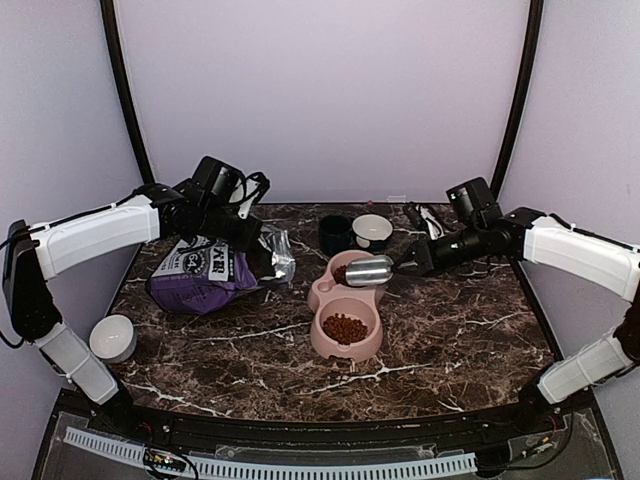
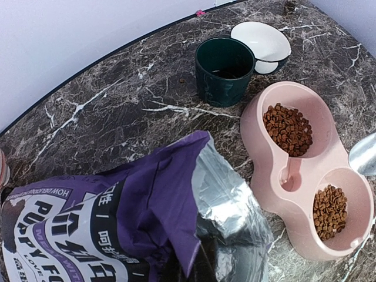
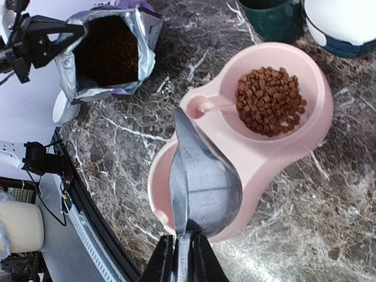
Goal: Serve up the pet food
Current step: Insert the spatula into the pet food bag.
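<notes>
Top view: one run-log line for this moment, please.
right gripper: jaws shut on scoop above pink bowl | pet food: in both compartments | left gripper: jaws shut on bag

Soft even light, sharp; glare on foil bag (image 2: 229, 205), scoop (image 3: 202, 182).

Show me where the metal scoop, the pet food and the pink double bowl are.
metal scoop (image 3: 205, 182): right wrist view, on its broad scooping part.
pet food (image 2: 286, 129): left wrist view, on the larger heap's middle.
pink double bowl (image 2: 249, 126): left wrist view, on its left rim.
</notes>
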Robot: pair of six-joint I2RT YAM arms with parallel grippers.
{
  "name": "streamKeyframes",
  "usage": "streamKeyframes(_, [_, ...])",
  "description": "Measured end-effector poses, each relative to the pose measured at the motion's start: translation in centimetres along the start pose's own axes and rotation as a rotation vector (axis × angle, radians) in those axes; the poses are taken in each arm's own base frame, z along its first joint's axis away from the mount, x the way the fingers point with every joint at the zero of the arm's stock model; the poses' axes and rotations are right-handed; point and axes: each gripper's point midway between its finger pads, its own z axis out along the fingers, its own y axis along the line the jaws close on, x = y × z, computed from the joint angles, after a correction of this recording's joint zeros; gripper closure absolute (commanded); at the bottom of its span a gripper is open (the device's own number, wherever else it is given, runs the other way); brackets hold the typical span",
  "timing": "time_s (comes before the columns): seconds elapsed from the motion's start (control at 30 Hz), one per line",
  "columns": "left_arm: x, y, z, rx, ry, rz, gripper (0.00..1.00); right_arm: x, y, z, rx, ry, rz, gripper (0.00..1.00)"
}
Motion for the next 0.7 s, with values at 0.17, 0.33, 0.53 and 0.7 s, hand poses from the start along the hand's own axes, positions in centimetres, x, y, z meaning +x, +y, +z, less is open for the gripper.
streamKeyframes(0.17, [0.0, 0.0, -0.3, 0.009, 0.0, -0.01, 1.0, -1.4, 2.0, 1.3, -0.061, -0.045, -0.034, 1.0])
streamKeyframes(0.33, [0.2, -0.2, -0.3, 0.021, 0.007, -0.013, 1.0, -1.9, 3.0, 3.1, -0.093, -0.041, -0.056, 1.0])
streamKeyframes(0.53, [0.2, -0.3, -0.3, 0.022, 0.008, -0.013, 1.0, -3.9, 4.2, 4.9, -0.122, -0.064, -0.092, 1.0])
streamKeyframes(0.7, [0.2, -0.3, -0.3, 0.024, 0.008, -0.013, 1.0, -5.6, 5.8, 6.6, -0.146, -0.079, -0.14, 1.0])
